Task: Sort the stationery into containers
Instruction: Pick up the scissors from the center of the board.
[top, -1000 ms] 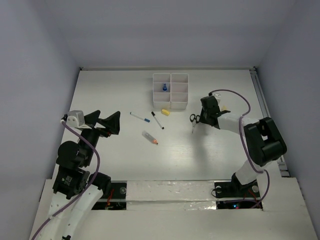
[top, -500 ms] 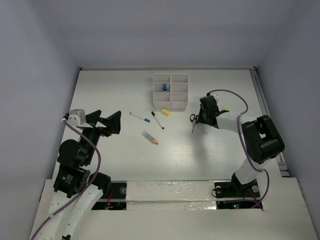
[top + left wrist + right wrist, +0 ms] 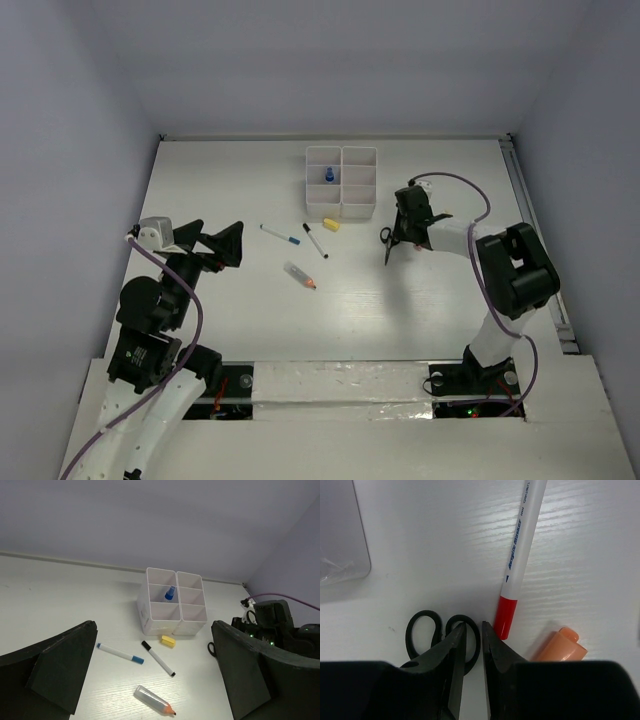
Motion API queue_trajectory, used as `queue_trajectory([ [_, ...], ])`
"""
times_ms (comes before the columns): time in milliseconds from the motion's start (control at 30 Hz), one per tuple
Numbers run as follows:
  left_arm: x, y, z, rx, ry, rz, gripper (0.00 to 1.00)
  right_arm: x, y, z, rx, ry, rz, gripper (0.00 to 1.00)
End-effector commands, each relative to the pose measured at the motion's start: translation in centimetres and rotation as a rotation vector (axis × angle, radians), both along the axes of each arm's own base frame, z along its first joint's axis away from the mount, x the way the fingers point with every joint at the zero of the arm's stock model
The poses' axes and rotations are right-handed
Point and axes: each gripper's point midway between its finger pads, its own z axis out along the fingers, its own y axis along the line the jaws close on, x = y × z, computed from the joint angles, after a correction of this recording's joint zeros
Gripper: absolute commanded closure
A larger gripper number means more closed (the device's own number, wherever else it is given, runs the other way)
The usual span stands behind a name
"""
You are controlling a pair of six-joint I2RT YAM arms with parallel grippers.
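Observation:
The white organiser tray stands at the back centre, with a blue item in one compartment. In front of it lie a blue-capped pen, a black-capped pen, a yellow eraser and a clear pencil-shaped case. The black scissors lie on the table to the right. My right gripper is closed on the rim of one handle loop of the scissors. A red-capped pen and an orange eraser lie beside it. My left gripper hangs wide open and empty.
A corner of the organiser tray lies just beyond the scissors in the right wrist view. The left wrist view shows the tray, both pens, the yellow eraser and the case ahead. A rail runs along the table's right edge.
My right gripper has shifted a little toward the back left, over the scissors' handles. The scissors stay in place. The left arm has hardly moved.

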Motion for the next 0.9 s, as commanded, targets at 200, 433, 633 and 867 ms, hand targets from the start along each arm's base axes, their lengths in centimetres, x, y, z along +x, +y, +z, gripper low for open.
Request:
queue_trajectory([
  [200, 0.3, 0.1, 1.0, 0.001, -0.037, 0.007, 0.01, 0.8, -0.7, -1.0, -0.092, 0.039, 0.029, 0.83],
  [433, 0.3, 0.2, 1.0, 0.003, -0.036, 0.010, 0.01, 0.6, -0.2, -1.1, -0.085, 0.057, 0.072, 1.00],
  [633, 0.4, 0.1, 0.8, 0.005, -0.030, 0.012, 0.01, 1.3, 0.8, 6.1, -0.051, -0.177, 0.139, 1.00],
  [867, 0.6, -0.2, 0.8, 0.006, -0.026, -0.006, 0.01, 0.8, 1.5, 19.1, 0.037, -0.572, 0.199, 1.00],
])
